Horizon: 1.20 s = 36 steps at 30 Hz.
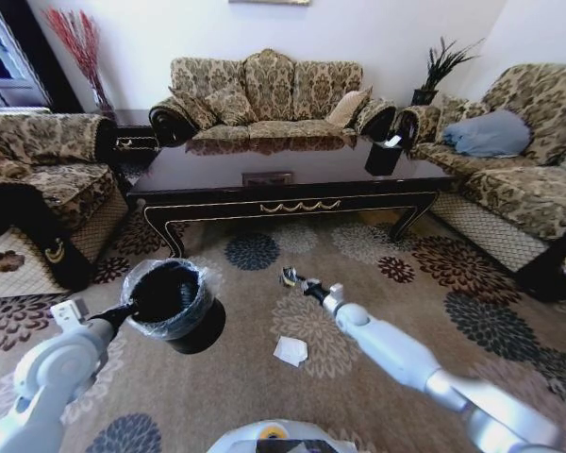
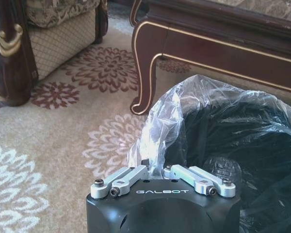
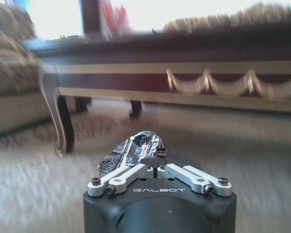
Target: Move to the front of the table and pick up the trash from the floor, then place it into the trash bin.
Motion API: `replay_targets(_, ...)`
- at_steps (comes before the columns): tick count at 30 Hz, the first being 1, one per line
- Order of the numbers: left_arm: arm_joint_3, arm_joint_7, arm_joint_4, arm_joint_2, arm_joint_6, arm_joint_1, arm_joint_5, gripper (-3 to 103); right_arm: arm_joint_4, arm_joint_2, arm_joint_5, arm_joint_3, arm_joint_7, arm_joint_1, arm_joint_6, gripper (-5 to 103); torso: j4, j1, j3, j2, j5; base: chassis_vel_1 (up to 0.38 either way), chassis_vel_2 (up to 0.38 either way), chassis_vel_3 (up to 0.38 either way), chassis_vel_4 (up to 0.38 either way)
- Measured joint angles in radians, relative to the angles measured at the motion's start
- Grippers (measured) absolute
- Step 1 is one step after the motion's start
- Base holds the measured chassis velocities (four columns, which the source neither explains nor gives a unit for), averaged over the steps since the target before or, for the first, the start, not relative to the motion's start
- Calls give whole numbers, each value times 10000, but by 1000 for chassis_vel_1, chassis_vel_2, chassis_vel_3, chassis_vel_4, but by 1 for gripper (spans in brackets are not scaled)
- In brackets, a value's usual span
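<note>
On the left, the left gripper is clamped on the rim of the trash bin, pinching its crinkly clear liner, and holds it off the carpet, mouth up, probably so litter can be dropped straight in; a clear plastic bottle shows inside the dark bin. To its right the right gripper is closed on a dark crumpled wrapper, lifted clear of the floor before the coffee table, while the crumpled white paper lies on the carpet between the arms
</note>
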<state>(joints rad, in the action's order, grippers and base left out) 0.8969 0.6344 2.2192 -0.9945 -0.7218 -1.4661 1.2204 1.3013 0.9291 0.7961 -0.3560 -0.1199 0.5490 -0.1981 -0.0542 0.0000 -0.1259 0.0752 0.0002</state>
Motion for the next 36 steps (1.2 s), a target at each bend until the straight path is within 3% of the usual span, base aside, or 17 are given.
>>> replay_targets(8, -595, 13, -407, 61, -62, 478, 35, 4, 1851, -426, 85, 190, 401, -473, -355, 0, -2, 0, 0, 0, 0, 0, 0, 0, 0)
replay_targets(14, -1537, 35, -1220, 218, -76, 1727, 79, 4, 3154, -502, 105, -427, 491, -1183, -857, 0, -2, 0, -1, 0, -4, 0, 0, 0, 0)
replay_targets(21, -2620, -172, -2076, 188, -66, 2773, -221, 4, 3070, 190, -331, -1802, 182, -2000, -1441, 0, 1, 0, -1, 0, -5, 0, 0, 0, 0)
replay_targets(29, -2606, -242, -2178, 36, -25, 3145, -198, 4, 2581, 754, -1091, -2811, 155, -2118, -1601, 0, -3, 1, -1, 0, -2, 0, 0, 0, 0)
replay_targets(36, -2028, -260, -2005, 65, -22, 3081, -60, 4, 2466, 910, -1720, -3335, 511, -1972, -1652, 0, 1, 1, -1, -1, -3, 0, 0, 0, 0)
